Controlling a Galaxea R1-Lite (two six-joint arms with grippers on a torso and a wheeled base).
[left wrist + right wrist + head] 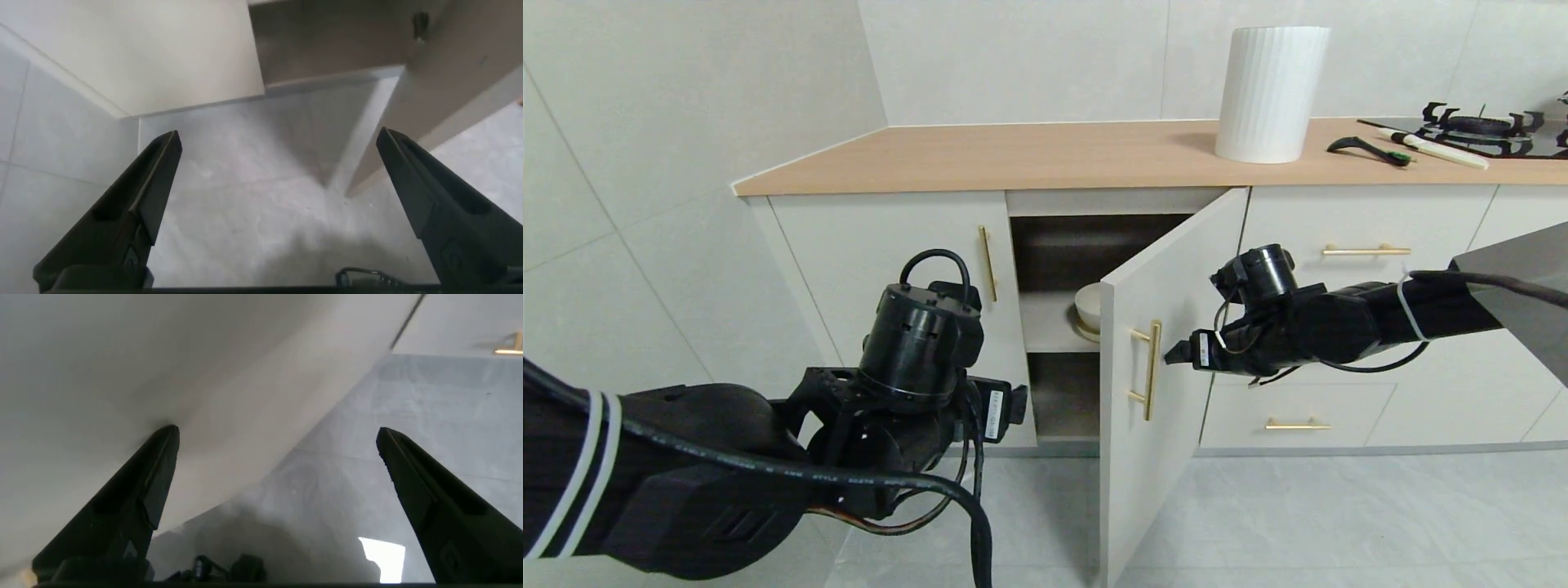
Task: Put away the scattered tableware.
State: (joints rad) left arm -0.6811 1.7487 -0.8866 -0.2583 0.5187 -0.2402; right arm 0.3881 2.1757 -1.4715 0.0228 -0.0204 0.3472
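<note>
— Under the countertop (1029, 155), in the cabinet (1054, 327), what is stowed so far?
— Behind its open door (1168, 269), one pale bowl (1088, 309) sits on the shelf; that much looks done. My right claw (1180, 353) hangs spread just beside the door handle (1150, 369). My left claw (278, 139), also spread, hangs low before the cabinet.
— And what is left?
— Up top, a dark utensil (1372, 149) and a pale-handled knife (1437, 149) lie loose; I reckon they stay there, and I push the door shut next.

cream bowl (1088, 307), white ribbed canister (1270, 94)
</note>
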